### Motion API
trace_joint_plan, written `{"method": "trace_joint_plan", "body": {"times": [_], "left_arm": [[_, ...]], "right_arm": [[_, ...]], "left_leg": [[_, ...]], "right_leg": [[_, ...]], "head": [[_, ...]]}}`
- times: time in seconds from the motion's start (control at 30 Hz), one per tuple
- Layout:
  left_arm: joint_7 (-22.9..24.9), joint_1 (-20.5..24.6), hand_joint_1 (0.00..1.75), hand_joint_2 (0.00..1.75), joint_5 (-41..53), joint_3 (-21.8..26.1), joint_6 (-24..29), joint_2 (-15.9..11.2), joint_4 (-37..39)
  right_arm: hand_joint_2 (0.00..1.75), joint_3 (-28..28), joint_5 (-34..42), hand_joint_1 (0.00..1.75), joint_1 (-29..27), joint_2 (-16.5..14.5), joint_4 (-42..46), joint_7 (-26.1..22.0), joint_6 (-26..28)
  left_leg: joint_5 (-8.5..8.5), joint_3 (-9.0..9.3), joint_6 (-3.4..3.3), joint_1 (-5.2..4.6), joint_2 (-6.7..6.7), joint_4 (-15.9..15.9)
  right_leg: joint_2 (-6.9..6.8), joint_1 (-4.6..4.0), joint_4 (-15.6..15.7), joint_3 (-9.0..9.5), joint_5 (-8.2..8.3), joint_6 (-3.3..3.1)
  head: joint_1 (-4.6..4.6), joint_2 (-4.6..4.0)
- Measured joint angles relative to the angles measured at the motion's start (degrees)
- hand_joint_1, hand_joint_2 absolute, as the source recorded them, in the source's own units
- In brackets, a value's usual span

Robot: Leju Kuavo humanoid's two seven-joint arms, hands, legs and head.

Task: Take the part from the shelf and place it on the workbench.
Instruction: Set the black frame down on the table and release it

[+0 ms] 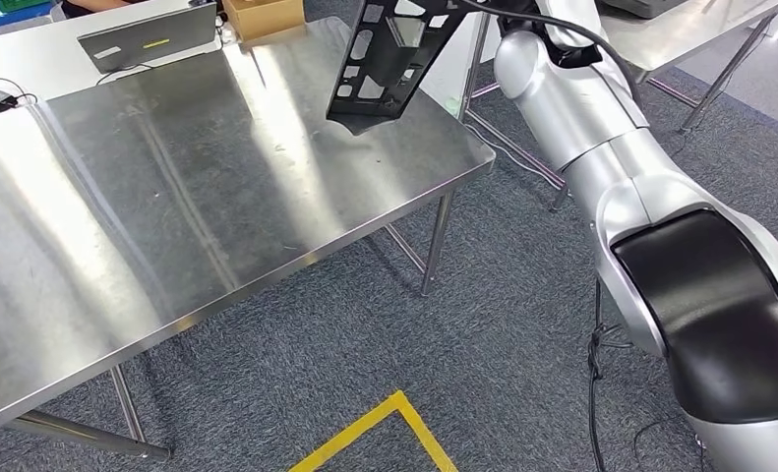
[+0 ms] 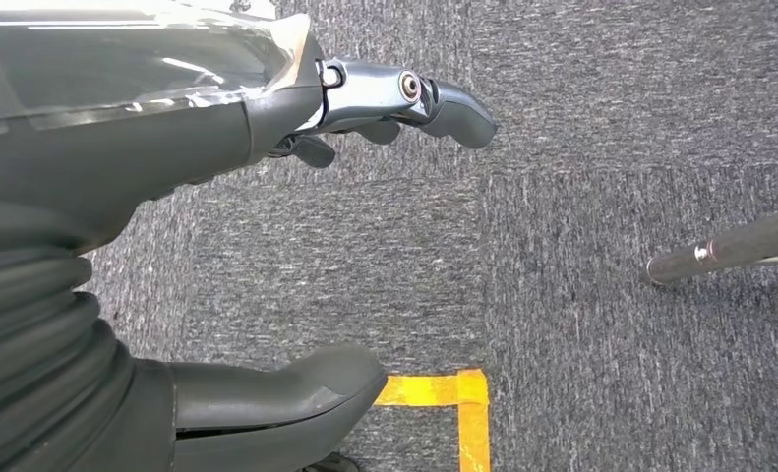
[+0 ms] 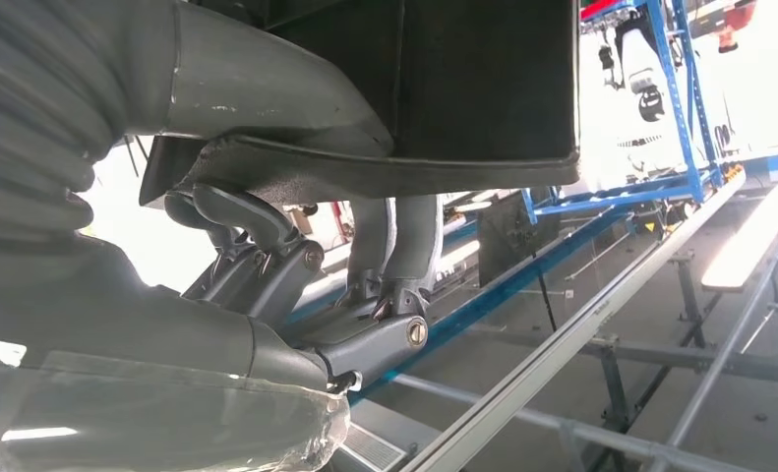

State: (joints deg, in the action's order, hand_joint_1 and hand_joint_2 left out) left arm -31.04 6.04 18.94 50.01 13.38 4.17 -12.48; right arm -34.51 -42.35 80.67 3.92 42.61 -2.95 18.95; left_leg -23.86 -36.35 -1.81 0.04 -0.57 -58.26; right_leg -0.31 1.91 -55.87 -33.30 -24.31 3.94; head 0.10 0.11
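Right hand (image 3: 365, 246) clamped on black perforated metal part (image 1: 389, 59) — poised over steel counter (image 1: 168, 197), one o'clock corner; next, lowering flat — then releasing. Left hand (image 2: 365, 118) loosely spread, empty.

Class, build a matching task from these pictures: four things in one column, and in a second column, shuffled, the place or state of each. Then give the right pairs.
Column one:
1. black part
2. left robot hand
3. cardboard box
4. yellow tape

Column two:
A. marks a corner on the carpet
B. held by the right robot hand, over the steel table
C. hangs above the carpet, holding nothing
D. stands at the table's far edge

Pairs: 1-B, 2-C, 3-D, 4-A
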Motion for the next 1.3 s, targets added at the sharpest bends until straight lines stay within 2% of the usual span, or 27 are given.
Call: {"method": "trace_joint_plan", "body": {"times": [0.07,0.13,0.17,0.23,0.27,0.3,0.33,0.4,0.43,0.47,0.53,0.57,0.63,0.67,0.73,0.77,0.8,0.83,0.87,0.93,1.0,1.07,1.13,1.17,1.23,1.27,1.3], "left_arm": [[-0.2,-0.1,0.00,1.75,0.1,0.0,-0.1,-0.2,0.0],[-0.4,-0.1,0.00,1.75,0.2,0.0,-0.2,-0.2,0.0],[-0.4,-0.1,0.00,1.75,0.2,0.0,-0.2,-0.2,0.0],[-0.4,-0.1,0.00,1.75,0.3,0.0,-0.2,-0.2,0.0],[-0.4,-0.1,0.00,1.75,0.3,0.0,-0.2,-0.2,0.0],[-0.4,-0.1,0.00,1.75,0.4,0.0,-0.2,-0.2,0.0],[-0.3,-0.2,0.00,1.75,0.4,0.0,-0.2,-0.1,0.0],[-0.3,-0.1,0.00,1.75,0.5,0.0,-0.2,-0.1,0.0],[-0.3,-0.1,0.00,1.75,0.5,0.0,-0.2,-0.1,0.0],[-0.3,-0.1,0.00,1.75,0.6,0.0,-0.2,-0.1,0.0],[-0.2,-0.2,0.00,1.75,0.8,0.0,-0.2,-0.1,0.0],[-0.2,-0.2,0.00,1.75,0.8,0.0,-0.2,-0.2,0.0],[-0.2,-0.3,0.00,1.75,0.8,0.0,-0.2,-0.2,0.0],[-0.1,-0.2,0.00,1.75,0.9,0.0,-0.1,-0.2,0.0],[-0.1,-0.1,0.00,1.75,0.9,0.0,-0.1,-0.3,0.0],[-0.1,-0.1,0.00,1.75,0.9,0.0,-0.1,-0.3,0.0],[-0.1,-0.1,0.00,1.75,0.9,0.0,-0.1,-0.3,0.0],[0.0,-0.1,0.00,1.75,0.9,0.0,-0.1,-0.3,0.0],[0.0,-0.1,0.00,1.75,0.9,0.0,-0.1,-0.3,0.0],[0.0,0.0,0.00,1.75,0.9,0.0,-0.1,-0.4,0.0],[0.0,0.1,0.00,1.75,0.9,0.0,-0.1,-0.5,0.0],[0.0,0.2,0.00,1.75,0.9,0.0,-0.1,-0.5,0.0],[0.0,0.2,0.00,1.75,0.9,0.0,-0.1,-0.4,0.0],[0.0,0.2,0.00,1.75,0.9,0.0,0.0,-0.4,0.0],[0.0,0.3,0.00,1.75,0.9,0.0,0.0,-0.4,0.0],[0.0,0.4,0.00,1.75,0.9,0.0,0.0,-0.4,0.0],[0.0,0.4,0.00,1.75,0.8,0.0,0.0,-0.3,0.0]], "right_arm": [[1.75,0.1,-0.3,1.75,-0.2,-0.1,-0.1,0.0,0.1],[1.75,0.4,-0.5,1.75,-0.3,0.1,-0.1,-0.1,0.2],[1.75,0.6,-0.6,1.75,-0.4,0.2,-0.1,-0.2,0.2],[1.75,0.8,-0.6,1.75,-1.0,0.5,-0.1,-0.3,0.2],[1.75,0.9,-0.7,1.75,-1.4,0.7,-0.1,-0.3,0.2],[1.75,1.0,-0.8,1.75,-1.9,0.8,-0.1,-0.3,0.3],[1.75,1.2,-0.9,1.75,-2.2,1.0,-0.1,-0.3,0.3],[1.75,1.5,-1.1,1.75,-2.5,1.1,-0.1,-0.3,0.4],[1.75,1.5,-1.3,1.75,-2.5,1.2,-0.1,-0.4,0.5],[1.75,1.6,-1.3,1.75,-2.6,1.2,-0.1,-0.4,0.7],[1.75,1.6,-1.4,1.75,-2.8,1.2,-0.1,-0.5,0.8],[1.75,1.6,-1.4,1.75,-2.9,1.2,-0.1,-0.5,0.9],[1.75,1.6,-1.6,1.75,-2.9,1.1,-0.1,-0.5,0.9],[1.75,1.7,-1.7,1.75,-2.9,1.1,-0.1,-0.6,0.9],[1.75,1.7,-2.0,1.75,-2.9,0.9,-0.1,-0.7,0.9],[1.75,1.7,-2.2,1.75,-3.0,0.9,-0.1,-0.7,0.9],[1.75,1.7,-2.3,1.75,-3.0,0.8,-0.1,-0.8,0.9],[1.75,1.7,-2.4,1.75,-3.1,0.7,-0.1,-0.9,1.0],[1.75,1.7,-2.5,1.75,-3.1,0.6,-0.2,-0.9,1.0],[1.75,1.9,-2.5,1.75,-3.1,0.5,-0.2,-0.9,1.0],[1.75,2.2,-2.5,1.75,-3.0,0.5,-0.2,-1.0,1.0],[1.75,2.4,-2.5,1.75,-3.0,0.5,-0.2,-1.0,1.0],[1.75,2.6,-2.5,1.75,-3.0,0.4,-0.2,-1.0,1.1],[1.75,2.6,-2.5,1.75,-2.9,0.5,-0.2,-1.1,1.1],[1.75,2.8,-2.5,1.75,-2.9,0.6,-0.3,-1.2,1.1],[1.75,2.8,-2.5,1.75,-2.9,0.6,-0.4,-1.3,1.1],[1.75,2.9,-2.5,1.75,-2.9,0.7,-0.6,-1.3,1.1]], "left_leg": [[0.12,0.31,-0.55,0.04,-0.03,0.4],[0.43,1.03,-1.18,0.27,-0.06,1.2],[0.53,1.34,-1.43,0.41,-0.09,1.5],[0.47,1.47,-1.64,0.36,-0.39,1.6],[0.43,1.49,-1.67,0.33,-0.68,1.6],[0.40,1.52,-1.66,0.29,-1.07,1.5],[0.36,1.57,-1.59,0.26,-1.49,1.5],[0.14,1.59,-1.24,0.23,-2.37,1.2],[-0.03,1.50,-0.95,0.16,-2.80,1.0],[-0.15,1.38,-0.66,0.13,-3.14,0.8],[-0.15,1.12,-0.02,0.19,-3.65,0.7],[-0.19,1.00,0.28,0.32,-3.71,0.7],[-1.32,0.09,0.95,0.39,-2.52,-0.9],[-2.67,-1.11,1.23,0.45,-1.60,-3.4],[-5.84,-4.87,1.71,0.63,-0.27,-10.9],[-6.73,-6.65,1.88,0.74,-0.05,-14.0],[-6.64,-7.65,2.00,0.82,0.10,-15.4],[-5.45,-7.50,2.04,0.91,0.30,-14.5],[-3.49,-6.21,1.99,0.97,0.71,-11.6],[-0.07,-2.25,1.62,0.70,2.94,-3.5],[0.66,-0.20,1.08,0.19,4.45,0.3],[0.54,-0.17,0.45,-0.13,3.61,0.5],[0.90,0.02,-0.35,-0.06,2.53,0.8],[1.08,0.14,-0.74,0.04,2.03,1.0],[1.21,0.14,-1.26,0.15,0.82,1.1],[1.20,0.13,-1.35,0.13,0.13,1.1],[1.19,0.13,-1.37,0.12,-0.57,1.1]], "right_leg": [[0.00,0.11,0.1,0.09,-0.10,0.43],[0.02,0.06,-2.0,-0.90,-1.29,0.35],[0.05,0.01,-5.0,-2.39,-2.58,0.05],[0.13,-0.14,-13.2,-6.70,-5.56,-0.60],[0.18,-0.21,-16.2,-8.40,-6.33,-0.63],[0.24,-0.28,-17.2,-9.09,-6.25,-0.47],[0.31,-0.32,-15.5,-8.48,-5.20,-0.14],[1.02,-0.24,-7.7,-4.84,-1.93,0.39],[1.35,-0.31,-4.2,-3.03,-0.66,0.35],[1.59,-0.40,-2.1,-1.94,0.03,0.10],[1.29,-0.80,-1.4,-1.38,0.27,-0.64],[1.01,-0.59,-1.3,-1.38,0.35,-1.03],[0.41,-0.26,-1.0,-1.12,0.42,-1.93],[0.08,-0.07,-0.8,-0.95,0.42,-2.40],[-0.55,-0.33,-0.8,-0.75,0.23,-3.05],[-0.87,-0.41,-0.8,-0.68,0.15,-3.14],[-1.20,-0.47,-0.8,-0.60,0.07,-3.23],[-1.53,-0.49,-0.8,-0.47,-0.03,-3.25],[-1.87,-0.51,-0.8,-0.29,-0.15,-3.23],[-2.54,-0.85,-0.9,0.08,-0.49,-2.91],[-3.28,-1.38,-1.0,0.22,-0.78,-2.45],[-4.30,-1.67,-0.9,0.40,-0.96,-1.96],[-3.80,-1.56,-2.2,-0.20,-1.86,-1.58],[-2.86,-1.45,-4.5,-1.32,-2.93,-1.62],[-0.81,-1.24,-12.2,-5.25,-5.90,-1.98],[-0.35,-1.20,-15.9,-7.24,-7.03,-2.02],[-0.13,-1.18,-18.1,-8.53,-7.45,-1.84]], "head": [[0.01,0.00],[0.06,0.00],[0.09,0.00],[0.10,0.00],[0.10,0.00],[0.10,0.00],[0.11,0.00],[0.10,0.00],[0.09,0.00],[0.06,0.00],[0.03,0.00],[0.03,0.00],[-0.02,0.00],[-0.05,0.00],[-0.08,0.00],[-0.07,0.00],[-0.08,0.00],[-0.08,0.00],[-0.08,0.00],[-0.07,0.00],[0.00,0.00],[0.05,0.00],[0.04,0.00],[0.07,0.00],[0.13,0.00],[0.17,0.00],[0.17,0.00]]}}
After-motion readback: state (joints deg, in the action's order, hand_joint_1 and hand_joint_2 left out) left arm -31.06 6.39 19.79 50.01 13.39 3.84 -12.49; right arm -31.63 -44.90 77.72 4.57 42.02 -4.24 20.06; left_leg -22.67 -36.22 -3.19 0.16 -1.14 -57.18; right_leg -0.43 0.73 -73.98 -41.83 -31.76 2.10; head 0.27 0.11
